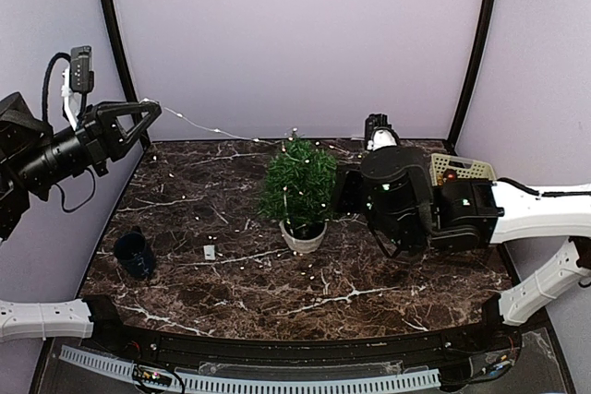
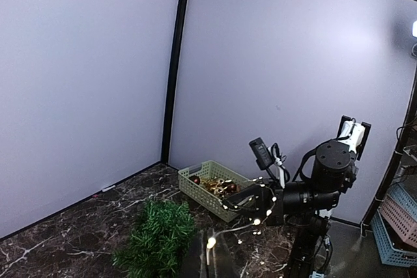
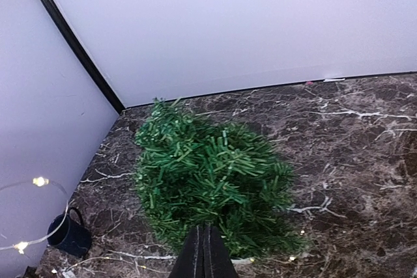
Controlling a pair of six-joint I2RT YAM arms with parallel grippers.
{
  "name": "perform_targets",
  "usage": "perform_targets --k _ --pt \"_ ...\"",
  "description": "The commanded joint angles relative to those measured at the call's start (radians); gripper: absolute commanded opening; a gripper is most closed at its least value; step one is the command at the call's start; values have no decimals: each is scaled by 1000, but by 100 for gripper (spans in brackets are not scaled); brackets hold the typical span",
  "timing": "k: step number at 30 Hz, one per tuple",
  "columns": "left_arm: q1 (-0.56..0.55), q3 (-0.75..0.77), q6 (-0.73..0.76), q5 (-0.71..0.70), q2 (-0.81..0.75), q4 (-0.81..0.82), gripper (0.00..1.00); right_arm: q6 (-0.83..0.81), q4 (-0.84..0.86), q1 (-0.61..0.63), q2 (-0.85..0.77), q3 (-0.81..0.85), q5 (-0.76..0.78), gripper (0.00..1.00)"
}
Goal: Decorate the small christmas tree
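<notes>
Small christmas tree [image 1: 297, 182] stands mid-tabletop [image 1: 231, 294]. Left claw [image 1: 148, 110] high at left, clamped on light string [image 1: 211, 126]; I judge height lets wire drape onto tree top. Right claw [image 3: 205, 242] closed beside foliage, perhaps tucking wire; I cannot tell.

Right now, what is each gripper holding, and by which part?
The left gripper pinches the fairy-light string by its thin wire. The right gripper is shut against branches of the small christmas tree; whether it grips anything cannot be told.
</notes>
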Motion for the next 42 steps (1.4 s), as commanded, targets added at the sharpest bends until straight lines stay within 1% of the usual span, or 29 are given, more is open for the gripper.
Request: perform_targets --k 1,6,8,10,12,14,17,19,21,23,27,31,35,38,40,42 --pt "2 -11 44 -85 -13 -52 0 8 -113 10 -71 -7 121 2" --pt "2 -54 47 -100 -40 -54 0 16 -230 -6 -137 -17 190 2" --pt "2 -68 49 -135 -47 -60 0 35 -275 -47 -158 -30 183 4" --pt "2 -80 53 -169 -48 -71 0 37 -283 -102 -182 -56 144 6" --pt "2 -83 55 -183 -44 -77 0 5 -237 -151 -206 -92 70 7" --pt "2 -86 51 -168 -36 -70 0 -32 -169 -186 -222 -120 -4 9" --pt "2 -93 43 -96 -14 -52 0 -117 -41 -206 -219 -151 -115 13" --pt "3 -98 39 -53 1 -41 0 -143 -16 -209 -198 -156 -142 13" --pt "2 -105 37 -24 15 -28 0 -143 -23 -213 -170 -151 -138 12" --pt "2 -116 34 -10 30 -15 0 -125 -46 -221 -145 -143 -133 10" --pt "2 -135 21 -24 69 15 0 -85 -71 -246 -126 -143 -145 6" --pt "3 -142 -3 -15 121 55 0 -17 -130 -304 -132 -163 -152 3" --pt "2 -177 -29 33 163 141 0 47 -197 -389 -145 -198 -173 1" --pt "3 -211 -58 71 200 184 0 10 -178 -404 -147 -215 -269 4" --pt "2 -237 -80 92 221 220 0 -32 -119 -404 -152 -240 -377 7" --pt "2 -269 -107 113 236 272 0 -66 -67 -404 -157 -278 -488 13"
